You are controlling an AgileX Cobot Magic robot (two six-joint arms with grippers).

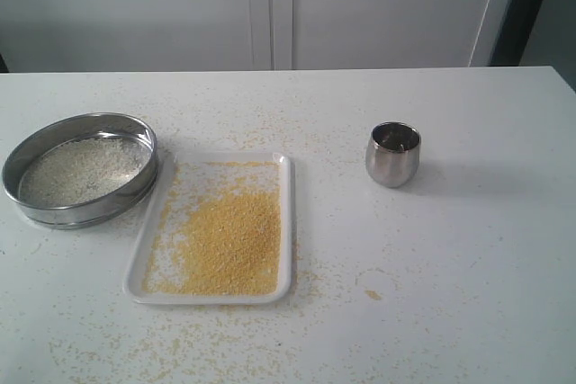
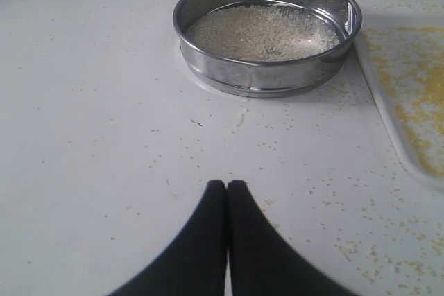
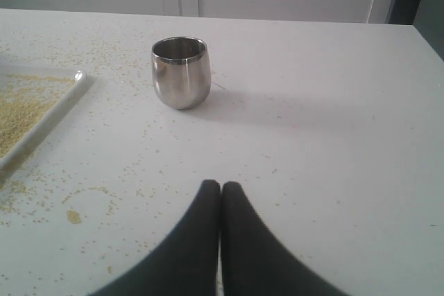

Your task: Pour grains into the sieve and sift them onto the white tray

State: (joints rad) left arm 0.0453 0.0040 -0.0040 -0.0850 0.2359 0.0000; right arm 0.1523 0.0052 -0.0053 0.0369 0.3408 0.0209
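Observation:
The steel sieve (image 1: 81, 168) (image 2: 267, 31) rests on the table left of the white tray (image 1: 286, 222) (image 2: 388, 112) (image 3: 55, 112), touching its far left corner. Pale whitish grains (image 1: 83, 171) (image 2: 263, 32) lie on its mesh. Golden-yellow grains (image 1: 225, 240) (image 3: 14, 119) cover the tray. A small rounded steel cup (image 1: 393, 154) (image 3: 181, 72) stands upright to the right of the tray. My left gripper (image 2: 227, 185) is shut and empty, well short of the sieve. My right gripper (image 3: 220, 186) is shut and empty, short of the cup. Neither gripper shows in the exterior view.
Loose yellow grains (image 1: 373, 294) (image 3: 73, 216) are scattered over the white table around the tray. A pale wall with panel seams (image 1: 270, 6) stands behind the table's far edge. A dark upright strip (image 1: 526, 6) is at the back right.

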